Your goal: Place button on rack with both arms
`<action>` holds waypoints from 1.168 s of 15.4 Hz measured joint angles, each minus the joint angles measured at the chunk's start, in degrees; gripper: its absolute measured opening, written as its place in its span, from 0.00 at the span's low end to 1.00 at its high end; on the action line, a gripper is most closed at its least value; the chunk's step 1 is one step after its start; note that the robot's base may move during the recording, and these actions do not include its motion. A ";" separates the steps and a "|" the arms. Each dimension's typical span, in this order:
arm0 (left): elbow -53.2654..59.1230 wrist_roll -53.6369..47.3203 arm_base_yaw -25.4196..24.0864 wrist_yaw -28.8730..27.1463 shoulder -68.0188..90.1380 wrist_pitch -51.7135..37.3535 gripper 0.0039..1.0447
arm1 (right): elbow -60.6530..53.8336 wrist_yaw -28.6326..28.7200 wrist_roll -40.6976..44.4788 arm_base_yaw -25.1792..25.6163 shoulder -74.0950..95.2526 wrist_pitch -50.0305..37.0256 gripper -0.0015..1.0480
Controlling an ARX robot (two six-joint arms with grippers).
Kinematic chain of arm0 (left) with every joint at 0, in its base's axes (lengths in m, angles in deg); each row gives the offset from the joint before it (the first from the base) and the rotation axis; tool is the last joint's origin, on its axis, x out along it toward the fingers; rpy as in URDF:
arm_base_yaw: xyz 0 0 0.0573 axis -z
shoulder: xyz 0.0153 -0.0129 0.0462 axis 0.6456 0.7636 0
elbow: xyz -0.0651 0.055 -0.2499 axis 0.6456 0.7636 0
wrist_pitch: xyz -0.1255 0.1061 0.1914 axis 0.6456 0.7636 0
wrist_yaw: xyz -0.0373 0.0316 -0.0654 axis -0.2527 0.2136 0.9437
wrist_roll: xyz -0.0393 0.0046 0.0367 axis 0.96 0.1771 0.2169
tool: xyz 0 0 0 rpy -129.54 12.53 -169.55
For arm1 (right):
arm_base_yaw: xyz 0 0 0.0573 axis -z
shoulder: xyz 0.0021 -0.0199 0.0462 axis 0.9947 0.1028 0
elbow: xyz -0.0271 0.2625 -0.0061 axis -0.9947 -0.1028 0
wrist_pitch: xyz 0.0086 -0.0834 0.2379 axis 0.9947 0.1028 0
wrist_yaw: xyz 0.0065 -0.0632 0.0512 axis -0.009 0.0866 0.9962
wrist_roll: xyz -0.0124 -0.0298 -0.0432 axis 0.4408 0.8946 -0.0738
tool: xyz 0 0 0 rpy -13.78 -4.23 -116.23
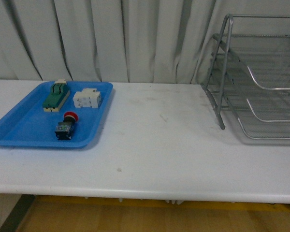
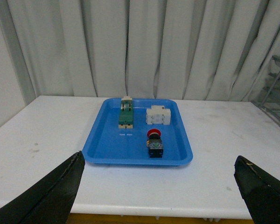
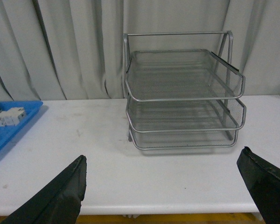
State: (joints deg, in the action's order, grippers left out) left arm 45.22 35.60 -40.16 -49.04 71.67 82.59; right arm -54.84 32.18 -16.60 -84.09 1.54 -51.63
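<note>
The button (image 1: 66, 126), with a red cap and dark body, lies in the blue tray (image 1: 19, 130) at the table's left; it also shows in the left wrist view (image 2: 154, 143). The silver wire rack (image 1: 261, 82) stands at the table's right; the right wrist view shows its three tiers (image 3: 184, 93). Neither arm shows in the front view. My left gripper (image 2: 161, 186) is open and empty, back from the tray near the table's front edge. My right gripper (image 3: 163, 186) is open and empty, facing the rack from the front edge.
In the blue tray (image 2: 112, 149) lie a green-and-cream switch (image 1: 56, 95) and a white block (image 1: 87, 99) behind the button. Grey curtains (image 1: 111, 38) hang behind the white table (image 1: 154, 145).
</note>
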 joint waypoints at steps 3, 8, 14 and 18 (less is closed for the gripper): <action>0.00 0.00 0.00 0.00 0.00 0.00 0.94 | 0.00 0.00 0.00 0.00 0.00 0.00 0.94; 0.00 0.00 0.00 -0.02 0.00 0.00 0.94 | 0.00 -0.02 0.00 0.00 0.00 0.00 0.94; 0.00 0.00 0.00 -0.02 0.00 0.00 0.94 | 0.00 0.00 0.00 0.00 0.00 0.00 0.94; 0.00 0.00 0.00 -0.02 0.00 0.00 0.94 | 0.11 3.85 -1.27 1.31 0.96 -0.11 0.94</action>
State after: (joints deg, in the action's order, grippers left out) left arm 45.22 35.60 -40.16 -49.06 71.67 82.59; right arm -54.73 36.03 -17.87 -82.78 2.50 -51.74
